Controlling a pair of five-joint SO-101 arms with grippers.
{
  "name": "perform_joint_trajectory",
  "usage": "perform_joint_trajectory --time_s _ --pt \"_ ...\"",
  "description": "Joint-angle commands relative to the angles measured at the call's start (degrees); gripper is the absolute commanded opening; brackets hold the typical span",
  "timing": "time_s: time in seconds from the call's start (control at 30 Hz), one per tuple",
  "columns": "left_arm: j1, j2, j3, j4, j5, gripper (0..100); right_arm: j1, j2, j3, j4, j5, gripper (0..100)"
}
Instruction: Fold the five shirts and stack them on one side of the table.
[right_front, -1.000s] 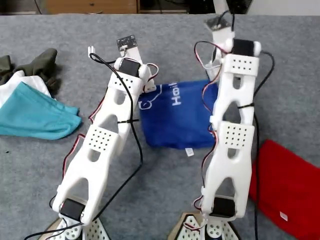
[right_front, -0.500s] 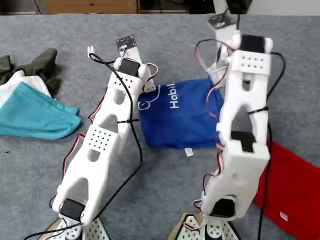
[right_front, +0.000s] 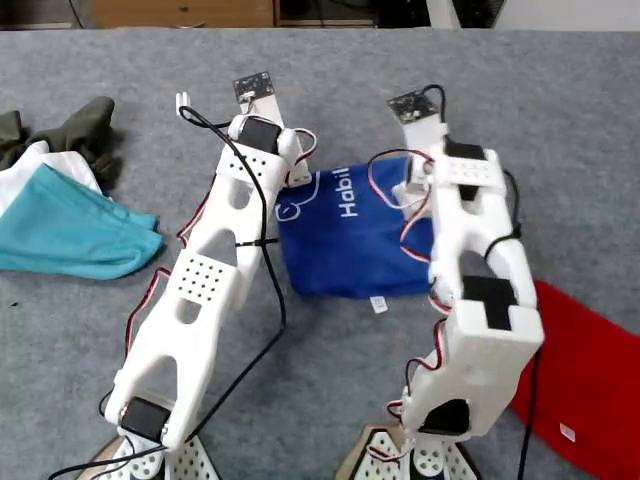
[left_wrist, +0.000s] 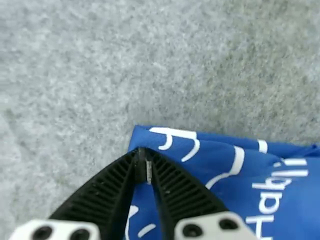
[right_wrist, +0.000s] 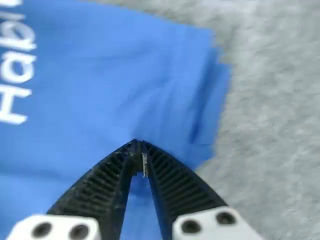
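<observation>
Looking at the folded blue cotton shirt with white lettering (right_front: 345, 255), where does it lie?

It lies flat on the grey felt-covered desk (right_front: 330, 90), between the two white arms, its far edge under both wrists.

And the left tool (left_wrist: 142, 162)?

It sits at the blue shirt's far corner, beside the white looped print. Its black ribbed fingers (left_wrist: 115, 187) are together at the tips, right above the cloth. I cannot tell whether any fabric is caught between them.

The right tool (right_wrist: 137, 152)?

It is above the blue shirt's other side, near the edge where the folded layers show, past the end of the lettering. Its tips are together too, and again I cannot tell if cloth is pinched.

What else lies around the blue shirt?

A red cloth shirt (right_front: 580, 380) lies beside it on the right arm's side, nearer the arm bases. Well apart on the left arm's side lies a folded teal shirt (right_front: 70, 230), with a white garment (right_front: 25, 175) touching it and a crumpled olive-green garment (right_front: 85, 125) just beyond.
</observation>
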Motion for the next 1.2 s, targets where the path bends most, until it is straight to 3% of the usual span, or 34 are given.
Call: perform_joint_trajectory --time_s 0.0,0.2,0.4,0.67,1.17 --pt "2.29 -4.62 -2.02 1.05 0.18 2 4.53 3.38 -5.32 1.41 0.7 0.9" --pt "2.99 -9.36 -1.93 4.48 -4.75 2 4.97 10.07 -15.25 9.14 0.7 0.9" --pt "3.16 -19.56 -0.26 4.66 -7.56 2 4.88 10.95 -16.22 10.02 0.79 0.9" --pt "11.43 -34.95 32.7 4.13 -7.38 2 4.79 10.95 -16.22 10.02 0.97 0.9" --pt "4.92 -34.15 64.26 -18.37 -5.36 2 4.79 11.03 -16.4 10.02 0.79 0.9"
